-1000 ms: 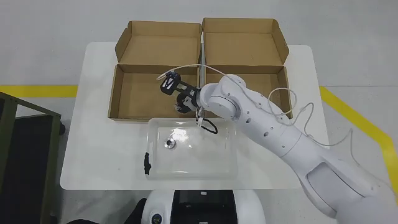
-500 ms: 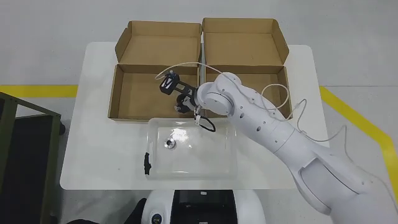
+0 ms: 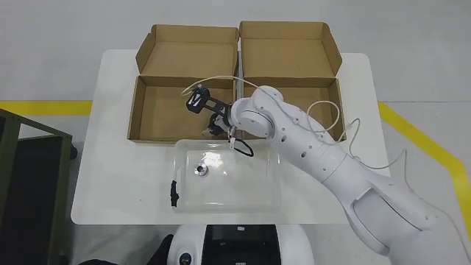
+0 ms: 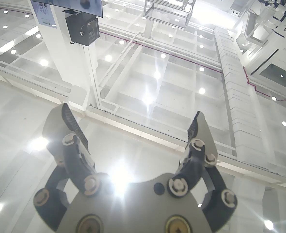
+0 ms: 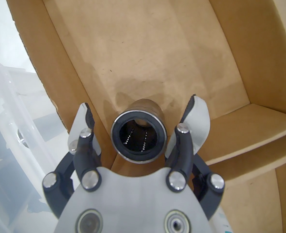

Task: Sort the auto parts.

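Right wrist view: bearing [image 5: 138,137] between parted fingers [image 5: 198,120].

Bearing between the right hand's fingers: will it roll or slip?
Likely rolls if laid on its side: the bearing is a smooth round cylinder and the cardboard box floor is flat. Probably rigid and heavy for its size, given the metal shell. That polished wall may slip in the right hand.

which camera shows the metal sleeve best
Right wrist view: the metal sleeve sits close, end-on, inside the open right end effector. Top view: too small to tell apart. Left wrist view faces the ceiling.
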You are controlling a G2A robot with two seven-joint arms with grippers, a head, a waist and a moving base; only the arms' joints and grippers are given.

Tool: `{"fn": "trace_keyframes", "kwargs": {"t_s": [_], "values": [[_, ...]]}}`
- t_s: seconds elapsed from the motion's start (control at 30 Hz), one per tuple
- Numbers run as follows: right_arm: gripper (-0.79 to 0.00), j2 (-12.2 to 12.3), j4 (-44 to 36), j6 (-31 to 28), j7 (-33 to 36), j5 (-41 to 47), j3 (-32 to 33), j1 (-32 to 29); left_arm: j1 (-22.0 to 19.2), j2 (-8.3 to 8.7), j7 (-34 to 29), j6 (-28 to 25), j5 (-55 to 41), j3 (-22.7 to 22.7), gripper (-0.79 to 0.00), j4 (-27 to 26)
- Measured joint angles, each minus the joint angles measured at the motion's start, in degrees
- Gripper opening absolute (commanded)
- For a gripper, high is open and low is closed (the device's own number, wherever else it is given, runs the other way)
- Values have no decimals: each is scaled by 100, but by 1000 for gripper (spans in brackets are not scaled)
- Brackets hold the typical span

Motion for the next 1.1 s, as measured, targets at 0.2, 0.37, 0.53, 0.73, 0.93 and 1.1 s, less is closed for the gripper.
{"fn": "trace_keyframes", "kwargs": {"t_s": [0.2,0.37,0.53,0.73,0.93,1.1], "values": [[-40,55,-445,-9,-76,-214,193,-85,0,0,0,0,0,0,0,0],[-25,151,-1068,-58,5,-507,405,-201,0,0,0,0,0,0,0,0],[0,256,-1810,-253,182,-624,582,-468,0,0,0,0,0,0,0,0],[-74,383,-2504,-796,434,-606,654,-910,0,0,0,0,0,0,0,0],[-77,491,-2958,-1222,498,-788,546,-1430,0,0,0,0,0,0,0,0],[-77,567,-3223,-1392,660,-1093,434,-1758,0,0,0,0,0,0,0,0]]}}
